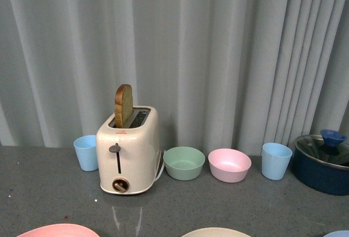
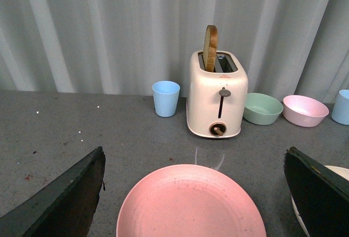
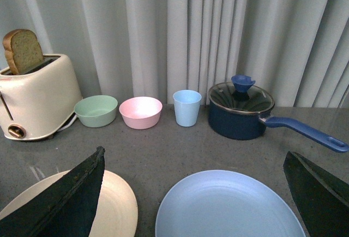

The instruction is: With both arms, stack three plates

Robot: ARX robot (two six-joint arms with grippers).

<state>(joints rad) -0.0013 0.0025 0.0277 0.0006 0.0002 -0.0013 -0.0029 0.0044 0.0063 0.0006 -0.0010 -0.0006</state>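
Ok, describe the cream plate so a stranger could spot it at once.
Find the white toaster with bread standing in it, at the back of the grey table. Nearer the robot three wide plates lie in a row; the cream plate is the middle one. It alone is cream: a pink plate lies left of it, a light blue plate right.

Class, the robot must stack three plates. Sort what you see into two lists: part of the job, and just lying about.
Job: pink plate, cream plate, light blue plate.

Lying about: toaster, toast, green bowl, pink bowl, left blue cup, right blue cup, lidded blue saucepan.
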